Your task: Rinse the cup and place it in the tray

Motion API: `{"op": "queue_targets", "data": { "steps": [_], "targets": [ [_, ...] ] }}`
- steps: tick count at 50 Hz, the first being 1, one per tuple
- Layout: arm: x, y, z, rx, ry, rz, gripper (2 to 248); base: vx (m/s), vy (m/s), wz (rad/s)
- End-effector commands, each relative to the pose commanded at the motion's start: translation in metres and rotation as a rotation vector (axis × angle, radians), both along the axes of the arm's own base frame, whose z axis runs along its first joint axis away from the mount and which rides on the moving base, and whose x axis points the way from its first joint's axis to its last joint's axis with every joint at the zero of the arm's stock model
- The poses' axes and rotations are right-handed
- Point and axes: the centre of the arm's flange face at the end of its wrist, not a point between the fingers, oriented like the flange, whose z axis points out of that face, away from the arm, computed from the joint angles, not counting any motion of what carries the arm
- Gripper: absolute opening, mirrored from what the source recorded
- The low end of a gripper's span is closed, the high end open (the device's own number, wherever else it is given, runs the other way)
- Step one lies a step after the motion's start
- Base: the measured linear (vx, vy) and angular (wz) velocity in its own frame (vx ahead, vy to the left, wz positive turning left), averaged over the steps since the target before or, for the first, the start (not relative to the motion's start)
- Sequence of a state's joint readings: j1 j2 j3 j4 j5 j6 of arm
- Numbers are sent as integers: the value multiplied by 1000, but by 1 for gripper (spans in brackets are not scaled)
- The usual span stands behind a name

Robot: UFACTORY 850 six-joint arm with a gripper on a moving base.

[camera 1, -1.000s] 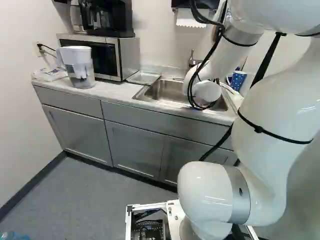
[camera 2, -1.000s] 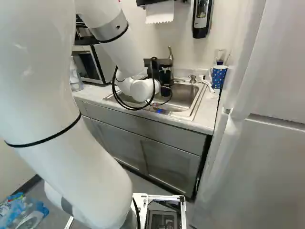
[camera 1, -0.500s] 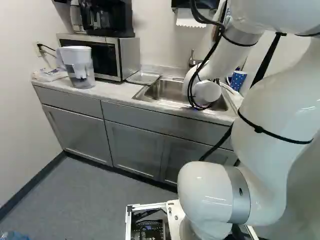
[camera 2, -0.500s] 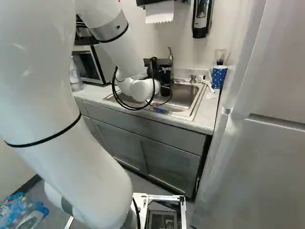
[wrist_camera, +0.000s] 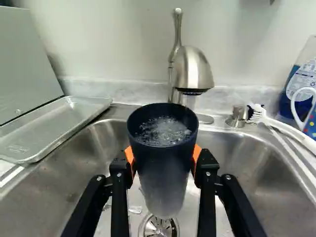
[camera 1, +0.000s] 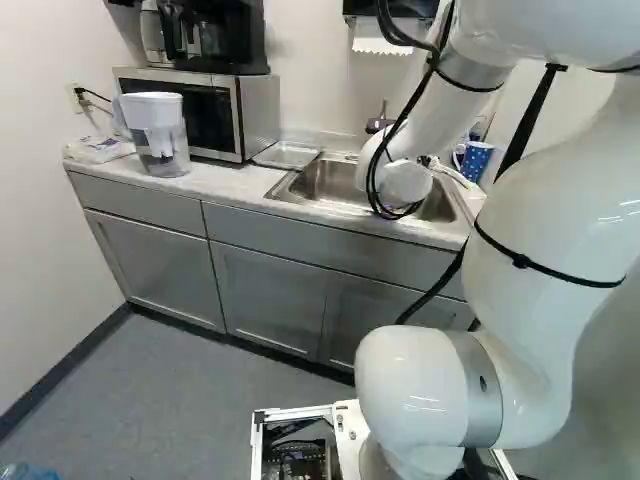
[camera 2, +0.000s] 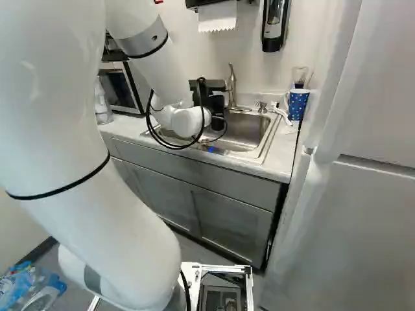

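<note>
While water runs from the faucet [wrist_camera: 192, 71], I've got the dark cup [wrist_camera: 165, 173] clamped in the gripper [camera 2: 217, 103], fingers [wrist_camera: 120, 197] on opposite sides, both orange pads [wrist_camera: 129, 155] on its wall. Cup is over the sink [wrist_camera: 242, 153], mouth up, faucet head above and just beyond its rim. Stream comes down at the cup's far side; can't tell whether all of it goes inside. Frothy water [wrist_camera: 165, 132] visible in the cup. Part of the drain [wrist_camera: 158, 228] shows past the cup's lower end. Metal tray [wrist_camera: 54, 128] is on the counter [camera 1: 220, 185], between microwave [camera 1: 262, 115] and sink, right beside the basin. On the sink's other side I see a white brush [wrist_camera: 279, 124] near the metal pump [wrist_camera: 237, 117], plus a blue dotted mug [camera 2: 297, 105]
</note>
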State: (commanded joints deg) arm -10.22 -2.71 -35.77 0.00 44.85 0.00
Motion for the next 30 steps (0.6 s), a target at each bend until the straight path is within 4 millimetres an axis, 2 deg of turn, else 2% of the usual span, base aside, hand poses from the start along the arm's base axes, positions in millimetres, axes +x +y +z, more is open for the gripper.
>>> {"op": "queue_targets", "data": {
  "steps": [30],
  "targets": [
    [12, 43, 0, 0, -1, 95, 125, 0, 0, 0]
  ]
}}
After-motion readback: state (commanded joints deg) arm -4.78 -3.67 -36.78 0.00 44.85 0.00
